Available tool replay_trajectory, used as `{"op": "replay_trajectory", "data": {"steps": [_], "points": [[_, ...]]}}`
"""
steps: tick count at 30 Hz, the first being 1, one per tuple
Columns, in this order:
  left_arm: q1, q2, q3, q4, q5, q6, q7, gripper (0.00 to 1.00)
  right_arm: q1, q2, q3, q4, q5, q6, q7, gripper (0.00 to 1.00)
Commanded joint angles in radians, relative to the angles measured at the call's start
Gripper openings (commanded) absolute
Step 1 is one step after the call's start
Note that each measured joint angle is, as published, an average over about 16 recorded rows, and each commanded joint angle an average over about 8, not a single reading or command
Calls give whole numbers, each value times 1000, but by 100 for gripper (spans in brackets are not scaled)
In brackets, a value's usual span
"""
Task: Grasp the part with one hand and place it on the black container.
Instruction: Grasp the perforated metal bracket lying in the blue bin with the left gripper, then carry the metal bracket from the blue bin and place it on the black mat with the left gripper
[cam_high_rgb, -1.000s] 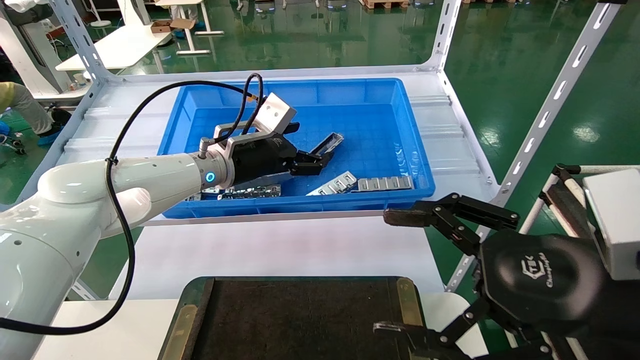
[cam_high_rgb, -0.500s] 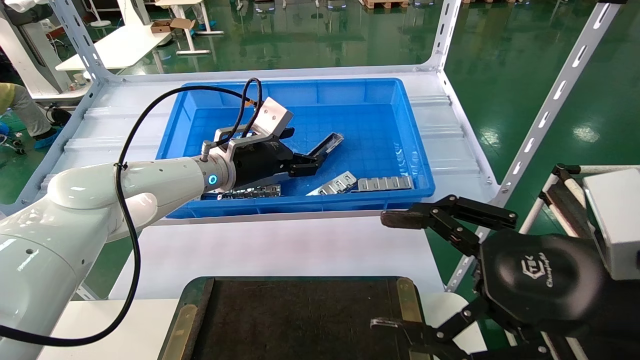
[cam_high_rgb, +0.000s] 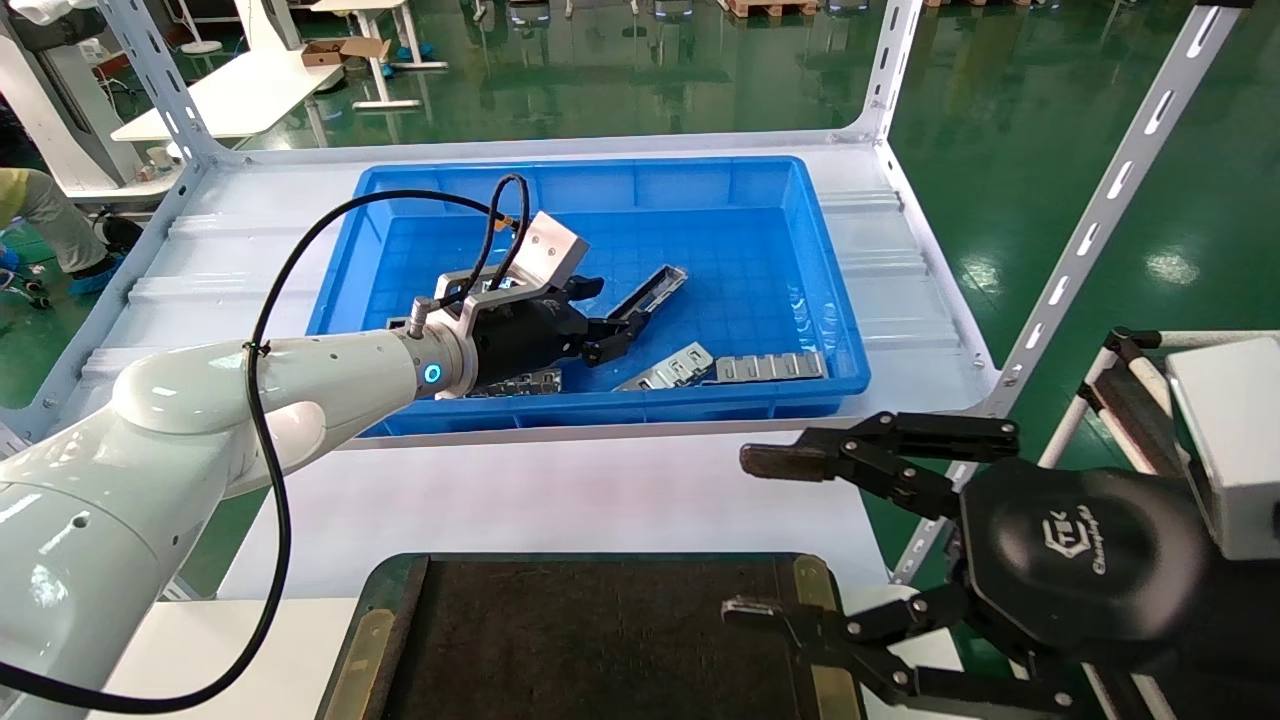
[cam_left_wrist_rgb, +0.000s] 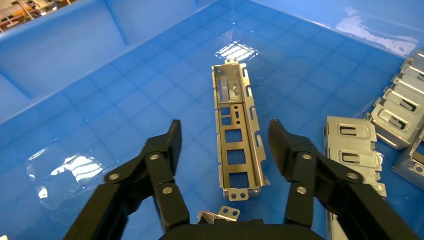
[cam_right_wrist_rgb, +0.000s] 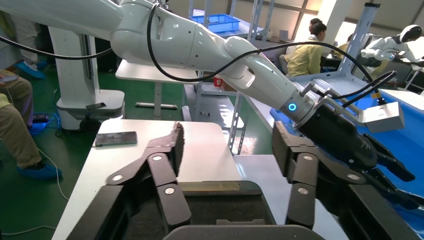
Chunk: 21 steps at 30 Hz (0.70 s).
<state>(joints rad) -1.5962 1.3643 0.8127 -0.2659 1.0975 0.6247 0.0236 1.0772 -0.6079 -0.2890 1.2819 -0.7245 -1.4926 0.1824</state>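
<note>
Inside blue bin (cam_high_rgb: 830, 330) on bench (cam_high_rgb: 560, 490): our left claw (cam_left_wrist_rgb: 225, 150) hangs spread wide, fingers straddling part (cam_left_wrist_rgb: 235, 130), not touching. Part lies flat on bin floor, open side up, apart from silver plates (cam_left_wrist_rgb: 355, 150). We judge it light, stiff, thin-walled, slick metal; best pinched across long rims near mid-length, away from cut-out ends. Right claw (cam_high_rgb: 790, 540) parked apart, over black container (cam_high_rgb: 590, 640) edge.
</note>
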Motion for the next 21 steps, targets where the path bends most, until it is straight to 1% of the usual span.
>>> {"op": "replay_trajectory", "data": {"steps": [1, 13, 21], "points": [[2, 0, 11, -1, -9, -5, -3, 0, 0, 0, 0, 0, 0, 0, 0, 0], [8, -2, 63, 6, -57, -25, -6, 0, 0, 0, -1, 0, 1, 0, 0, 0], [3, -4, 74, 6, -108, -25, 3, 0, 0, 1, -1, 0, 1, 1, -1, 0]]}}
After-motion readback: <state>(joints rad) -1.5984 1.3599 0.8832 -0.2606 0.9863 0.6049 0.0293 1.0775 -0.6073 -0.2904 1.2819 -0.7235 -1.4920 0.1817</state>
